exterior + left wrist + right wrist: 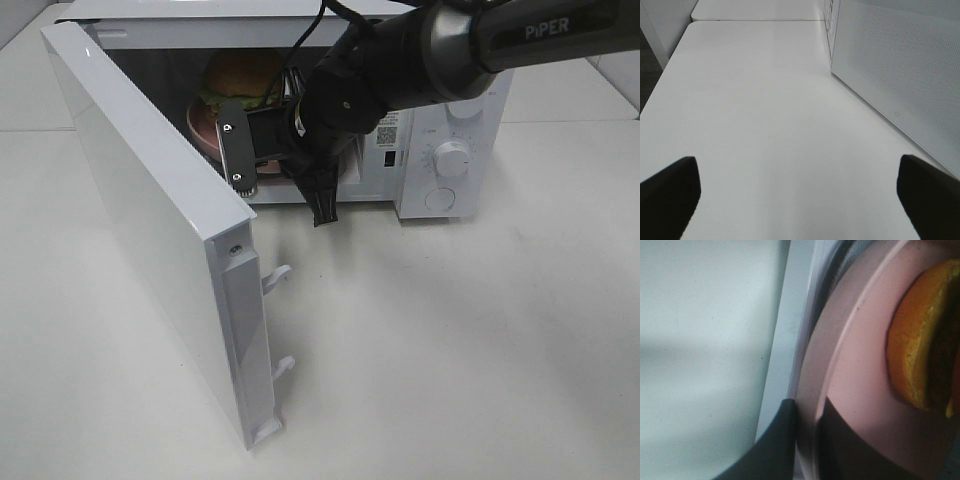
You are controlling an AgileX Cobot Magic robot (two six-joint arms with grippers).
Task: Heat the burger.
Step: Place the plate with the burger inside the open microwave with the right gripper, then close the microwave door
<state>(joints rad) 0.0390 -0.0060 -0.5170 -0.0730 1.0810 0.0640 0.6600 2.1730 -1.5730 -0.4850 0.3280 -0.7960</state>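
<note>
A white microwave (440, 120) stands on a white bench (450, 340). Its door (140, 230) is swung wide open, away from the side that carries the dial (452, 158). Two white latch hooks (278, 275) stick out from the door's free edge.

The burger (240, 78) sits inside the microwave's cavity. It has a golden-brown bun with green lettuce showing at the edge. It rests on a round pink plate (205, 128), which lies at the cavity's front.

A dark arm marked PIPER reaches across the microwave's front into the opening. Seen up close from the wrist, the right end effector (807, 450) is clamped on the plate's rim. One dark finger (775, 450) lies outside the rim and the other on the plate's upper face. The orange bun lies further in on the plate, apart from the fingers.

The left end effector (799, 187) hangs over bare bench beside the microwave. Its two dark fingers are spread wide apart and grip nothing. A white, finely dotted panel (900, 75) of the microwave stands off to one side of it.
</note>
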